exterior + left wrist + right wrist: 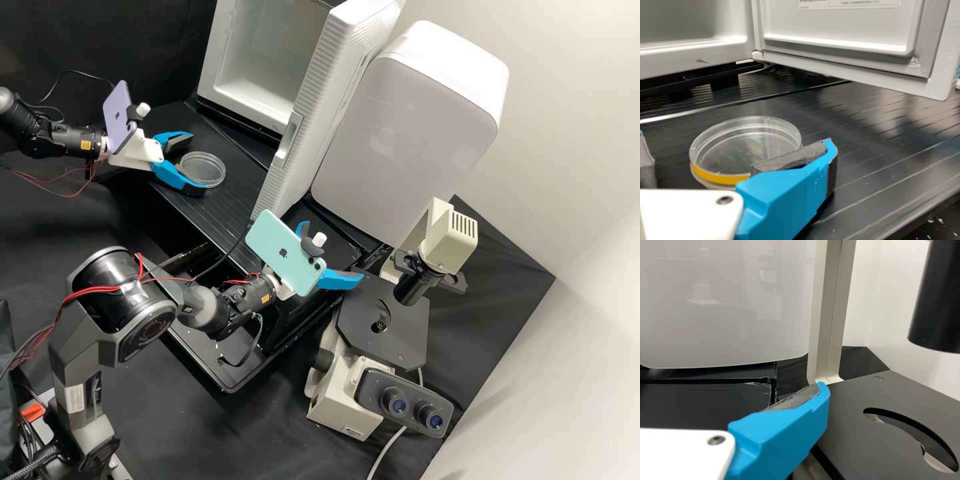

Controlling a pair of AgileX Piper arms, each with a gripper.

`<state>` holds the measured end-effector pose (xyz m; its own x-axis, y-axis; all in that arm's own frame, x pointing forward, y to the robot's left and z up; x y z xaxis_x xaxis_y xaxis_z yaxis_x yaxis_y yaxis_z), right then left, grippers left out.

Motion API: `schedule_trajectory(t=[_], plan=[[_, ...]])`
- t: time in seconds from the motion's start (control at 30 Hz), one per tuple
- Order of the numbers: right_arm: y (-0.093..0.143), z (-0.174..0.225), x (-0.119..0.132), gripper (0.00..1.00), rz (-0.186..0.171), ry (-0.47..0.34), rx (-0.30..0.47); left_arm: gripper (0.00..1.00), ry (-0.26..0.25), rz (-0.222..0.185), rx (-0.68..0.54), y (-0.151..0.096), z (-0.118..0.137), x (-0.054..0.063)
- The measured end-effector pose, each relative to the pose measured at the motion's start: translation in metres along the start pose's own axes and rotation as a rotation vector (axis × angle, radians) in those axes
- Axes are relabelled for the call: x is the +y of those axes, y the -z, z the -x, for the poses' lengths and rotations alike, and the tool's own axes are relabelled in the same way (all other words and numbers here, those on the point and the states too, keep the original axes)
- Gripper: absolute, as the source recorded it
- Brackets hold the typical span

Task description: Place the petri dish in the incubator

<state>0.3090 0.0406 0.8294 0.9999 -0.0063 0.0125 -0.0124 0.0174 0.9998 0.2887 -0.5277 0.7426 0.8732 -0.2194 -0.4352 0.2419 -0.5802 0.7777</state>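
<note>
Clear plastic petri dish (203, 169), a yellow band round its lower rim, lying flat on the black slatted table (880, 150) just in front of the white incubator (247, 60). The incubator's door (320, 100) stood open and the dish lay outside the chamber. I saw the left hand (195, 163) open and low over the table, one blue finger on either side of the dish. I could not tell whether either pad touched the rim. The right hand (333, 257), likewise open and holding nothing, hung well apart from the dish, just above the black stage (900, 405) of the microscope (373, 373).
</note>
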Motion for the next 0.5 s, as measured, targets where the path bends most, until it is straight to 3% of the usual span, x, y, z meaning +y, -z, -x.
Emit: schedule_trajectory(t=[0.27,0.43,0.47,0.5], plan=[[0.0,0.0,0.0,1.0,0.0,0.0,0.0,1.0,0.006,-0.014,-0.021,-0.0021,-0.0026,0.0004],[0.0,0.0,0.0,1.0,0.0,0.0,0.0,1.0,0.01,0.0,-0.024,-0.0018,-0.0055,-0.0005],[0.0,0.0,0.0,1.0,0.0,0.0,0.0,0.0,0.013,0.003,-0.024,-0.0016,-0.0058,-0.0012],[0.0,0.0,0.0,1.0,0.0,0.0,0.0,0.0,0.013,0.003,-0.024,-0.0016,-0.0058,-0.0012]])
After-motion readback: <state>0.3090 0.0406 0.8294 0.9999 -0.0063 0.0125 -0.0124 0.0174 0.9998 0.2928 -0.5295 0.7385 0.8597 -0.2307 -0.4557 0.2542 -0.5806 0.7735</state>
